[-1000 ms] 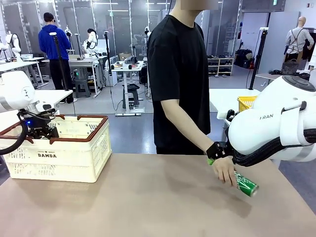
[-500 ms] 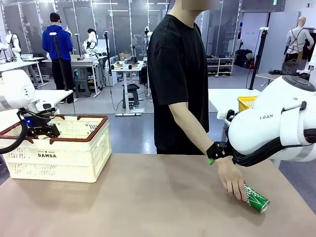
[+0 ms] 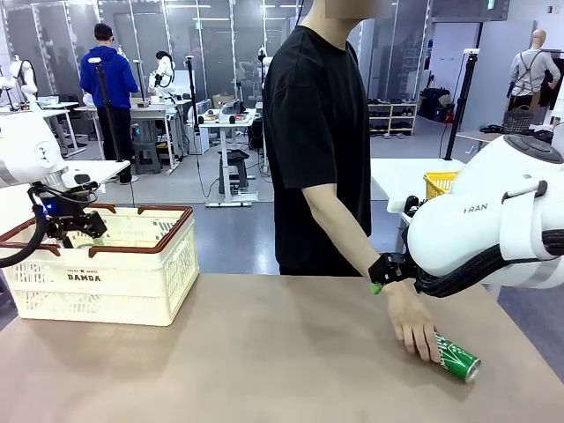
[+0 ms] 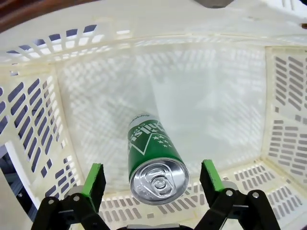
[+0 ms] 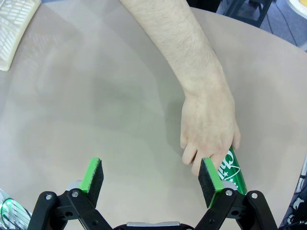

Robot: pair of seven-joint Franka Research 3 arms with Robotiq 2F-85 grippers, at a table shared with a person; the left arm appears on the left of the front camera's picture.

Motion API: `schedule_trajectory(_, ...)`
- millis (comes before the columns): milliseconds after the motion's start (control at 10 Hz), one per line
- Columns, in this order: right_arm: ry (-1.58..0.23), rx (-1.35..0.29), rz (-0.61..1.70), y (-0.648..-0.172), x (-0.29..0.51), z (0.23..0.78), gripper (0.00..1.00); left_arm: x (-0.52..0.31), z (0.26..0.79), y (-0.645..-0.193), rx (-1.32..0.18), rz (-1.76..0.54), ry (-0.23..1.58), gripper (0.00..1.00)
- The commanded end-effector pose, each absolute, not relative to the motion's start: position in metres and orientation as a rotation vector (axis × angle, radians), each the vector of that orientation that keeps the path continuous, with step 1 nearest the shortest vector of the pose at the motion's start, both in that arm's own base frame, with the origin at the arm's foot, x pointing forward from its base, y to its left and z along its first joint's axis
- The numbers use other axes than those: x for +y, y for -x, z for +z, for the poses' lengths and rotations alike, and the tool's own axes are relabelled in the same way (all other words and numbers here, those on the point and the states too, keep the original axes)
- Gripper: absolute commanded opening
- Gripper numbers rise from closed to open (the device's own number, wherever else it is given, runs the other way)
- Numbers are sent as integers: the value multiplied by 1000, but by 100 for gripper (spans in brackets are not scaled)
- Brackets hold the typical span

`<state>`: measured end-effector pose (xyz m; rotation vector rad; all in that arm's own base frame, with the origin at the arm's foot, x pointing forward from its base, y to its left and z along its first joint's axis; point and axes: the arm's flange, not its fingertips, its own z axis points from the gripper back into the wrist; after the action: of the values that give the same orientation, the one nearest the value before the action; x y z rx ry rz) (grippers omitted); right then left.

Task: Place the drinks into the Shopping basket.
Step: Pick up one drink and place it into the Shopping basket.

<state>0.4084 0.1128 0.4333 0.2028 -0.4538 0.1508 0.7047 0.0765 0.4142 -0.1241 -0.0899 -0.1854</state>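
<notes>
Left gripper point(image 4: 152, 180) is spread wide, clear of the 1st green can point(image 4: 149, 151) inside the Shopping basket point(image 4: 230, 96). Right gripper point(image 5: 153, 179) is spread too, beside the person's hand point(image 5: 208, 127), which covers the 2nd green can point(image 5: 233, 168) lying on the table point(image 5: 96, 96). Risk: closing now pinches fingers; the can may roll away.

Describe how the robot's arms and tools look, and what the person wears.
The left arm and right arm are rounded white shells; the right arm bears grey lettering and a black ribbed cable. The left tool and right tool are black, each with two fingers faced with green pads. The person wears a black short-sleeved shirt.
</notes>
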Motion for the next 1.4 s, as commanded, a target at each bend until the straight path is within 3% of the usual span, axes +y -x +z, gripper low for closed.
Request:
schedule_trajectory(0,-205,-454,151,-409,112,433,100,79,405,-705,-75,-182,127,100)
schedule_trajectory(1300,-205,-454,151,-409,112,433,100,79,405,-705,-75,-182,127,100)
